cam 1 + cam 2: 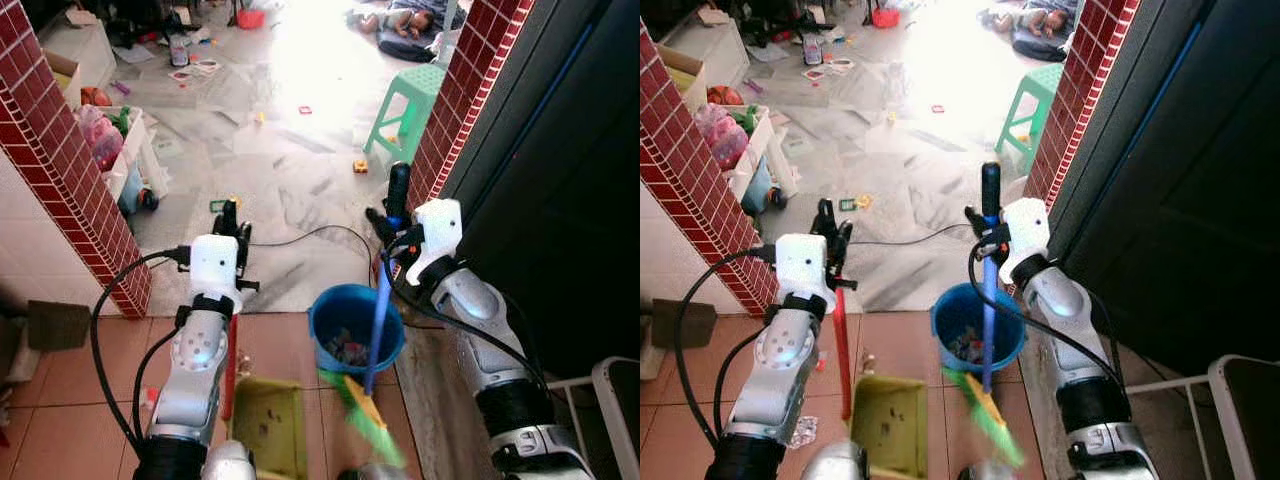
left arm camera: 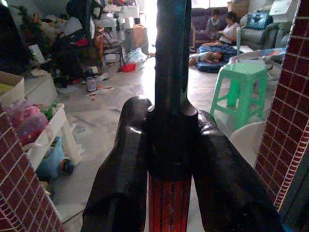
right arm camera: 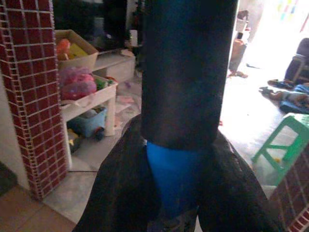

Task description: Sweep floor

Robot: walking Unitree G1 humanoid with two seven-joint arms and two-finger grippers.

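Broom (image 1: 378,330) (blue handle, green bristles) clamped in right gripper (image 1: 393,222).

Two silver arms of rounded, glossy segments, joined by black collars at wrist and elbow. White box-shaped wrist housings. Left gripper (image 1: 231,222) and right gripper (image 1: 392,215) each fitted with two long black fingers (image 2: 120,183), matte and slightly scuffed. Black cables looped loosely alongside each forearm.

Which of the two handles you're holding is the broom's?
The blue handle in the right end effector; it runs down to the broom head. The left end effector holds the red dustpan handle.
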